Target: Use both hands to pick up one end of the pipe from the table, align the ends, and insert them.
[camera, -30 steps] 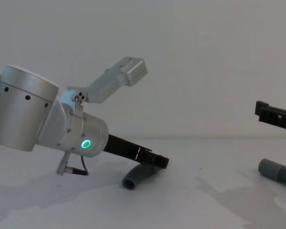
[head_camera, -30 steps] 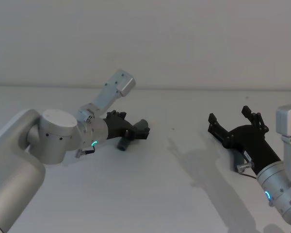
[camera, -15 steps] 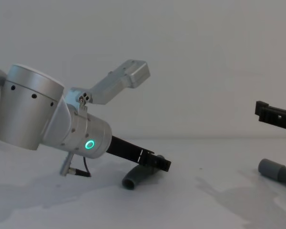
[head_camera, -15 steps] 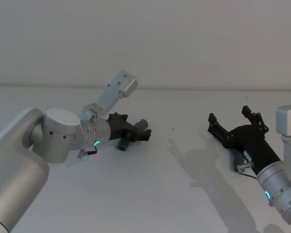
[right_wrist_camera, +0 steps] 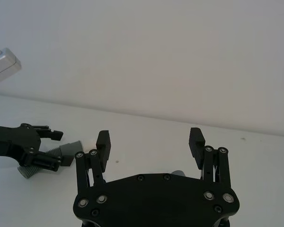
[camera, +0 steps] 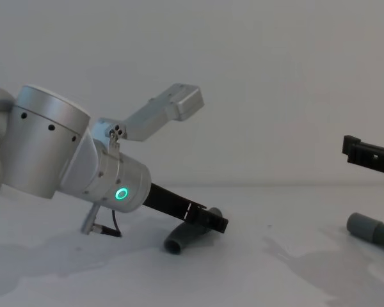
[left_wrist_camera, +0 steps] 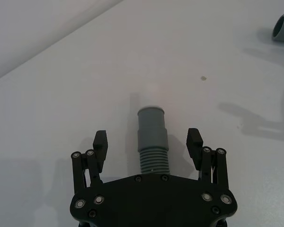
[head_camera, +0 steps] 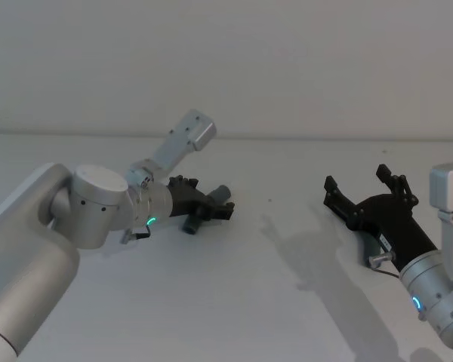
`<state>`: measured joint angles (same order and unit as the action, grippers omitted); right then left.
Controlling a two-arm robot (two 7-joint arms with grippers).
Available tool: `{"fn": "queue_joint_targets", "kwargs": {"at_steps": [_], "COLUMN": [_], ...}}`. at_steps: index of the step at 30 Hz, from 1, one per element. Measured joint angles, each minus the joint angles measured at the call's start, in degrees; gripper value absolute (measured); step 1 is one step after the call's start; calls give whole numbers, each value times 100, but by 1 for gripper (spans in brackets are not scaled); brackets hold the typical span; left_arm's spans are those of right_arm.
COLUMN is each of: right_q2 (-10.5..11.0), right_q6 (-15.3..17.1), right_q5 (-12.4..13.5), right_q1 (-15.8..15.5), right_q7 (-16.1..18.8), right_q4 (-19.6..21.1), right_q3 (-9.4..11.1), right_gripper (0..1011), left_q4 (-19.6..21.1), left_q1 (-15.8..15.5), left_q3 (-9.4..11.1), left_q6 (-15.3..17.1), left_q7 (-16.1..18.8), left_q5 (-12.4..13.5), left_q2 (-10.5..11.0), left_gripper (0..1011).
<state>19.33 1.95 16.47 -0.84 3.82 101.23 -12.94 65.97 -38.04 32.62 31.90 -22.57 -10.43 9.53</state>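
Left gripper (left_wrist_camera: 148, 141) spread, straddling elbow hose (left_wrist_camera: 153, 157) ribs on table (head_camera: 234, 302), 10 o'clock. Right gripper (right_wrist_camera: 150, 139) spread, above second hose (camera: 368, 228), 3 o'clock. Risk: off-centre pinch rolls curved piece, cuff (left_wrist_camera: 150, 120) skews, insertion jams.

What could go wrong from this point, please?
1. The left tool, open, straddles the curved pipe piece at its ribs; closing off-centre could roll or pivot it.
2. The right tool, open, hangs above the other piece, mostly hidden under its palm, so its descent might miss.
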Motion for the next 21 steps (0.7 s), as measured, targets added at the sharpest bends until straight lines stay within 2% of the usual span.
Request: {"fn": "queue_joint_targets", "kwargs": {"at_steps": [21], "right_q2": [0], "right_q6": [0], "right_q5": [0], "right_q1": [0], "right_q7": [0], "right_q4": [0], "right_q3": [0], "right_gripper": [1003], "left_q4": [-307], "left_q1": [-99], "left_q3": [5], "left_q6": [-118], "left_q7": [-107], "left_q5": [102], "left_q2": [-132], "left_gripper": [1001]}}
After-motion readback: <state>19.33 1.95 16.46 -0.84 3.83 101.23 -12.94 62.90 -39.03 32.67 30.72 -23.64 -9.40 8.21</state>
